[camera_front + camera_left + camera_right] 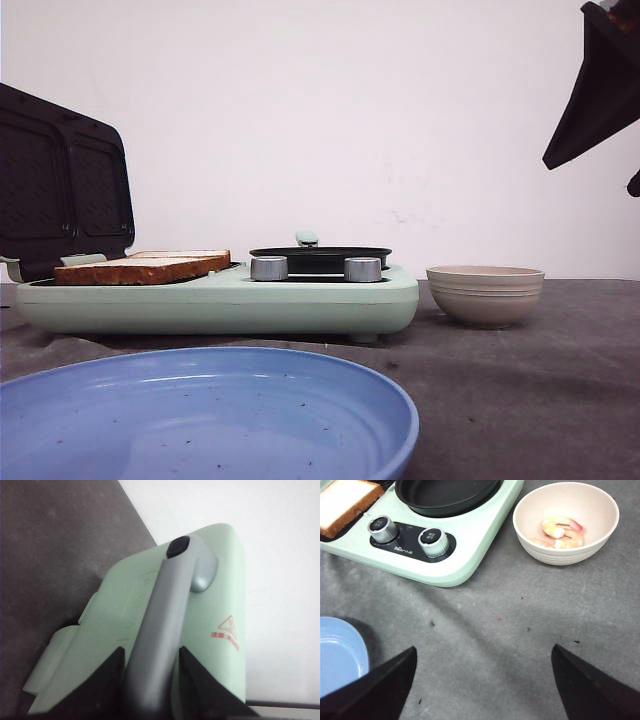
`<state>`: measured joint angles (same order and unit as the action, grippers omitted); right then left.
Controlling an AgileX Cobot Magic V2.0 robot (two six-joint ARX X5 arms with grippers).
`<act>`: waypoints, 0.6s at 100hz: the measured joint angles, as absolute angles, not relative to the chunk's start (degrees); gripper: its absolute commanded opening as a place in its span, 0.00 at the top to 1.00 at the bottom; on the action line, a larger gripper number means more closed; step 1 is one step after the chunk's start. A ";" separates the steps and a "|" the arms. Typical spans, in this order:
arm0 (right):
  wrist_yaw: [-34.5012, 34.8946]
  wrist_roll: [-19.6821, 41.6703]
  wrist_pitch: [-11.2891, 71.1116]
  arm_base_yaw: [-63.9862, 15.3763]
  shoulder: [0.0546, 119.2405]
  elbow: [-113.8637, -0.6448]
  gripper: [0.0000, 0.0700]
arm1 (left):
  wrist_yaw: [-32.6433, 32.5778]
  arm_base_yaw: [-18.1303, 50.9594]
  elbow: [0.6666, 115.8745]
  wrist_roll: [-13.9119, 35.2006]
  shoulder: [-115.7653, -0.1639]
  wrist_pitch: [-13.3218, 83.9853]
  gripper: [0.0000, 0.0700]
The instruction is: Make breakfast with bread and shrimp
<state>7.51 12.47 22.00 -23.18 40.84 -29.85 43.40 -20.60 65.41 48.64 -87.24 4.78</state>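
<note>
Two slices of bread (140, 268) lie on the left plate of the mint-green breakfast maker (220, 300); one shows in the right wrist view (345, 502). Its dark-lined lid (60, 190) stands open at the left. My left gripper (150, 652) is shut on the lid's grey handle (165, 615). Shrimp (560, 530) lie in a beige bowl (485, 295), which also shows in the right wrist view (600, 510), right of the maker. My right gripper (482, 675) is open and empty above the grey cloth, high at the right in the front view (600, 90).
A black round pan (320, 258) sits on the maker's right side behind two silver knobs (434, 541). A blue plate (200, 420) lies at the table's near edge. Grey cloth (520, 630) covers the table.
</note>
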 measured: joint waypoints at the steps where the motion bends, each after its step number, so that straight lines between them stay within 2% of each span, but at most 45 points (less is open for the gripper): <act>1: 7.51 12.47 22.00 -23.18 40.84 -29.85 0.26 | 43.40 -20.58 65.41 48.64 -87.24 4.78 1.00; 30: 7.51 12.47 22.00 -23.20 40.84 -29.85 0.26 | 43.35 -18.26 65.73 47.18 -87.05 4.49 1.00; 60: 7.51 12.47 22.00 -23.20 40.84 -29.85 0.26 | 43.81 -10.26 66.22 43.72 -86.80 3.99 1.00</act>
<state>7.51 12.47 22.00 -23.20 40.84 -29.85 43.81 -10.26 66.22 43.72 -86.80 3.99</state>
